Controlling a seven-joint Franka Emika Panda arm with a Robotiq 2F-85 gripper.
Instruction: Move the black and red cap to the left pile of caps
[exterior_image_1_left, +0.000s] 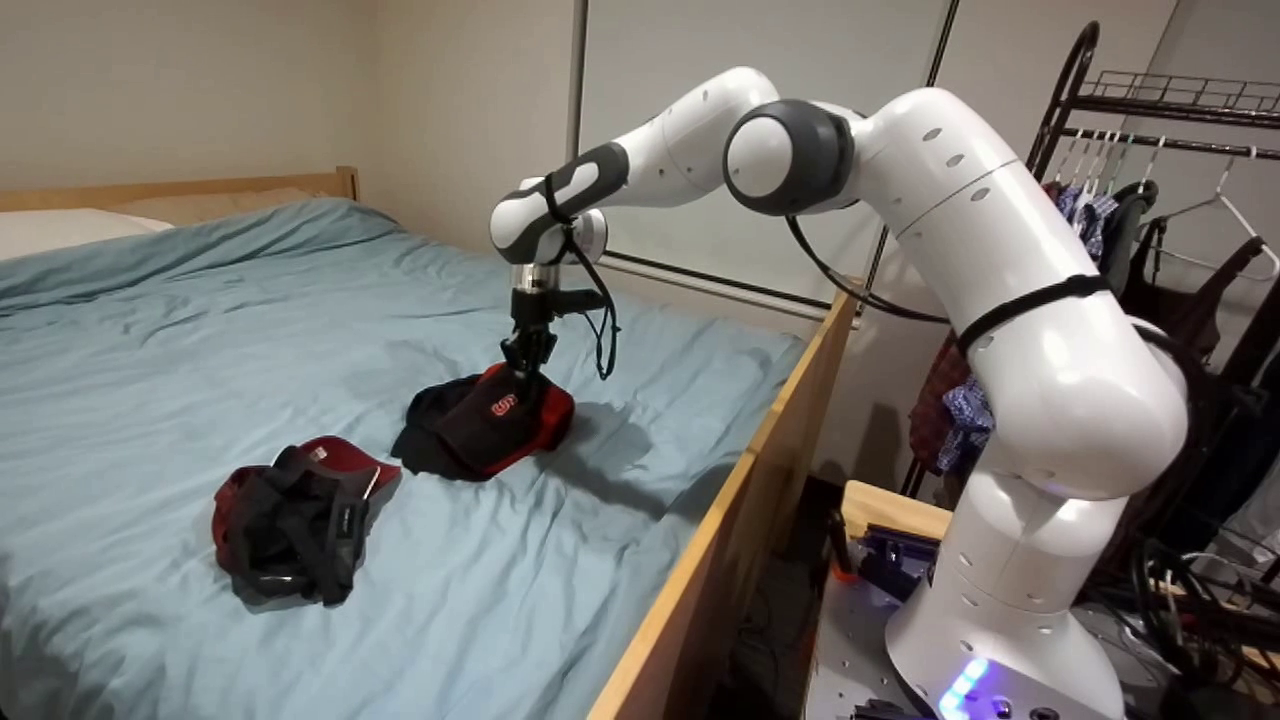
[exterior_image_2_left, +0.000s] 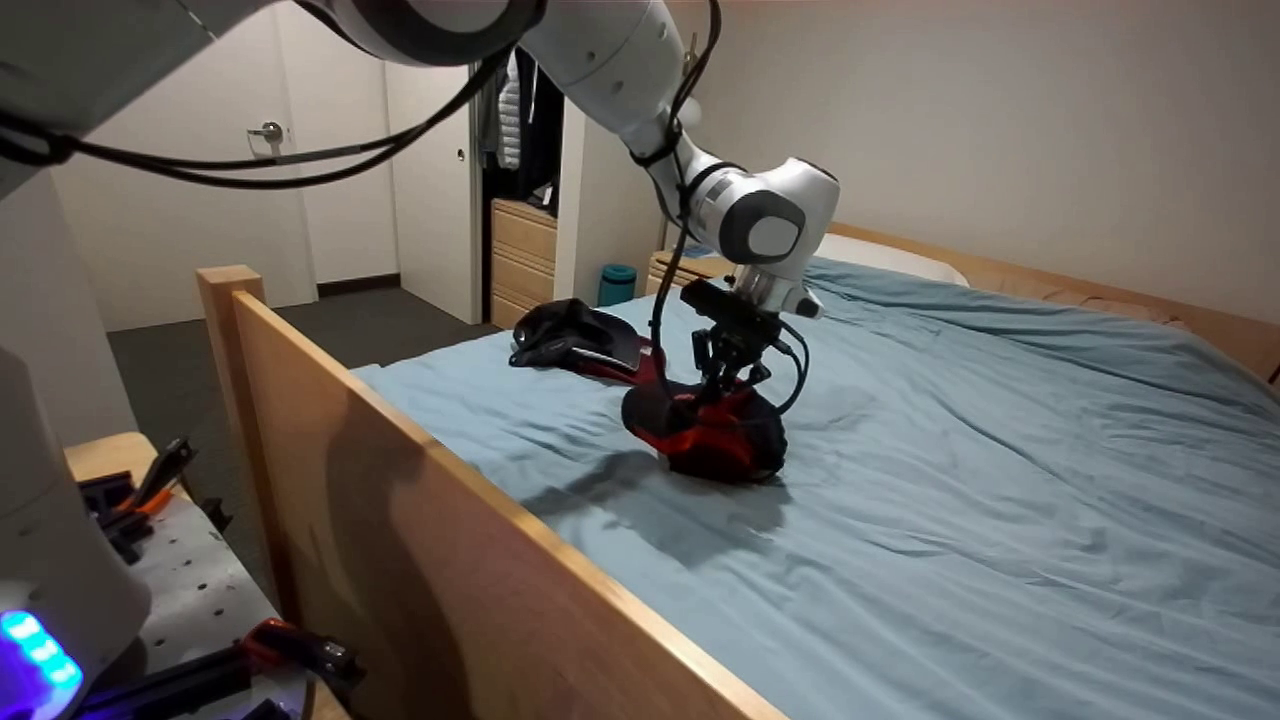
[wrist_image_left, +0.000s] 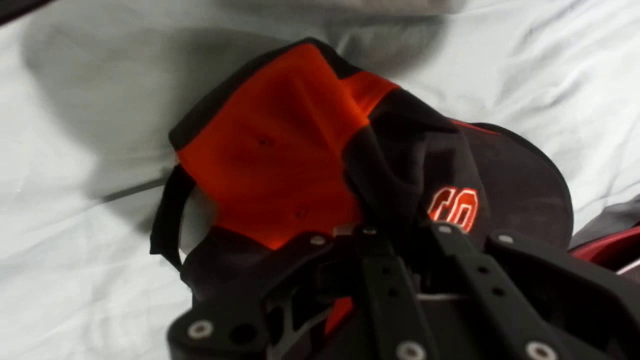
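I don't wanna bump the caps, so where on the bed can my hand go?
Bare bed lies between pile and pillow, and between pile and footboard. It's crowded around the gripper and cap, close beside the pile.

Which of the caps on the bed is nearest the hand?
The black and red baseball cap with the white-outlined red emblem. The hand is right at this cap in both exterior views, while the left pile of caps lies apart.

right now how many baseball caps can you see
2 at least: the black and red baseball cap at the gripper, and a red-brimmed cap in the rumpled pile beside it. More may be hidden; that pile is too tangled to count.
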